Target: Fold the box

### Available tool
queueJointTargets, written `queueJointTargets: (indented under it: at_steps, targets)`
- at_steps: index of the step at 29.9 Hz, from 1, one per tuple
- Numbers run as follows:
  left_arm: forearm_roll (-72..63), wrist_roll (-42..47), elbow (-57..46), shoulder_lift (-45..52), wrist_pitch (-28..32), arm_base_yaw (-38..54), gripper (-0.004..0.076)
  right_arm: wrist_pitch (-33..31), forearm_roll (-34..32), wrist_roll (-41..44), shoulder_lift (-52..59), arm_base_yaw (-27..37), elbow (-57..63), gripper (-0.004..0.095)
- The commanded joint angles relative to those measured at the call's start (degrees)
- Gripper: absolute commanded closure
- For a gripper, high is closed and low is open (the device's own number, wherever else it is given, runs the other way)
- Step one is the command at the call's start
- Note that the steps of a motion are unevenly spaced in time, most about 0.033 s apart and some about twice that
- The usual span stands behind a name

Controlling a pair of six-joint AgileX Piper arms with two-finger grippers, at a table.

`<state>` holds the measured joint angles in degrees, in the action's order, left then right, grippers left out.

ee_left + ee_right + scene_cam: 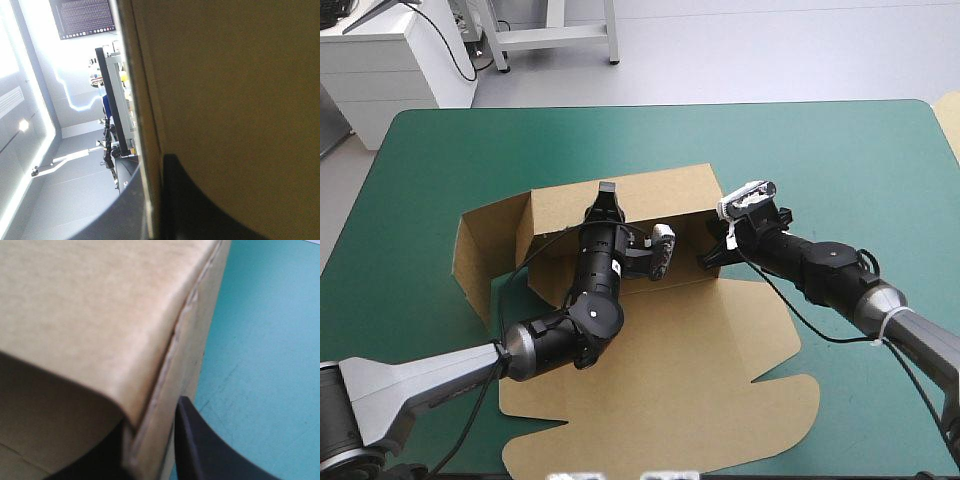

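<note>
Box (670, 350) centre of tabletop (840, 150), far walls up, lid panel flat toward near edge. Left claw (605, 193) nipped onto top of far wall, board edge in its grip. Right claw (710, 258) closing on right end wall, near corner.

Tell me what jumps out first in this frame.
A half-folded brown box sits in the middle of the table, with walls raised at its far side and its lid flat toward the near edge. The left end effector pinches the far wall's top edge, and the right end effector is closing on the wall at the box's right corner.
</note>
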<state>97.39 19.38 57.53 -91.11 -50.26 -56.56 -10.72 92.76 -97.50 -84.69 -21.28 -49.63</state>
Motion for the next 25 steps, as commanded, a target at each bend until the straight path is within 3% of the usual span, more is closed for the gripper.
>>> queueJointTargets:
  at_steps: [1, 10, 13, 19, 21, 25]
  targets:
    - [4.8, -0.3, 1.3, 1.9, -0.1, -0.5, 0.0731, -2.6, 0.9, -2.1, 1.9, 0.2, -2.3, 0.0924]
    - [4.8, -0.5, 1.3, 1.9, -0.6, -0.4, 0.07, -1.5, 0.9, -3.5, 1.9, 0.2, -2.4, 0.0929]
    - [4.8, -0.7, 1.3, 1.9, -0.3, 0.1, 0.0592, 0.5, 0.9, -3.5, 1.9, 0.2, -2.8, 0.0928]
    - [5.0, 5.6, 1.3, 1.9, 0.2, 1.2, 0.0234, 1.8, 1.2, -3.5, 1.7, 0.2, -3.5, 0.0929]
    - [4.9, 9.1, 1.3, 1.9, 0.4, 1.1, 0.0196, 2.3, 1.2, -3.5, 1.7, 0.2, -4.2, 0.0929]
    - [5.0, 9.7, 1.3, 1.9, -0.9, 1.0, 0.0197, 5.0, 1.1, -3.5, 1.7, 0.2, -6.0, 0.0927]
